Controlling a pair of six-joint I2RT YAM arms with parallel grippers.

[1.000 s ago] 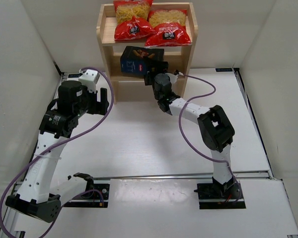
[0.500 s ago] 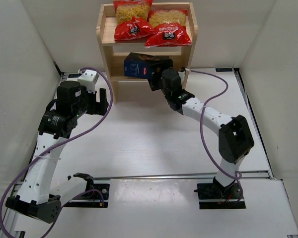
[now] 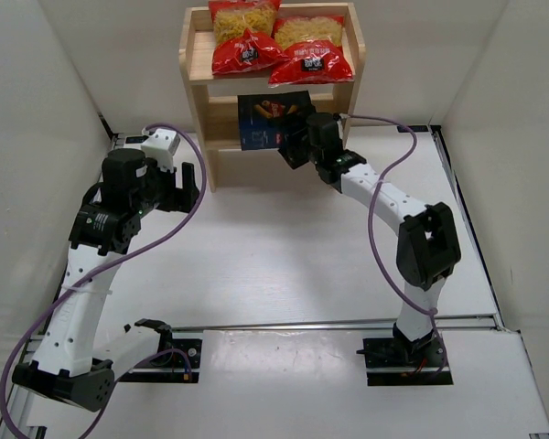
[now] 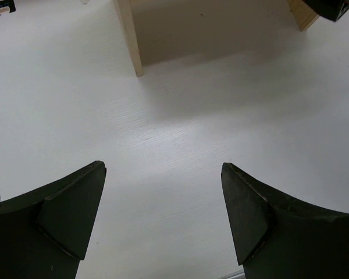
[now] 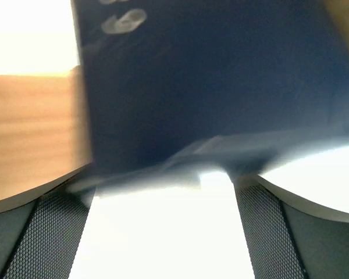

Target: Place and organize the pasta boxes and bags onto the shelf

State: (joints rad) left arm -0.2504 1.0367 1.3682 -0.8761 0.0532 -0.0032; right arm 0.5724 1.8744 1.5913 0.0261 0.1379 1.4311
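The navy pasta box [image 3: 273, 119] stands face-up at the front of the wooden shelf's [image 3: 194, 82] middle tier. My right gripper [image 3: 295, 139] is open at the box's right end. In the right wrist view the box [image 5: 209, 87] fills the top, blurred, between my gripper's [image 5: 163, 181] two fingers. Two red pasta bags [image 3: 245, 37] [image 3: 309, 53] lie side by side on the top tier. My left gripper [image 3: 192, 187] hovers open and empty left of the shelf; in the left wrist view it [image 4: 163, 171] is over bare table.
The shelf's front left leg [image 4: 130, 35] stands ahead of my left gripper. White walls close in the table on the left, right and back. Purple cables loop from both arms.
My right arm has shifted the box slightly in the middle tier's opening and turned its printed face upward. The left arm has not moved.
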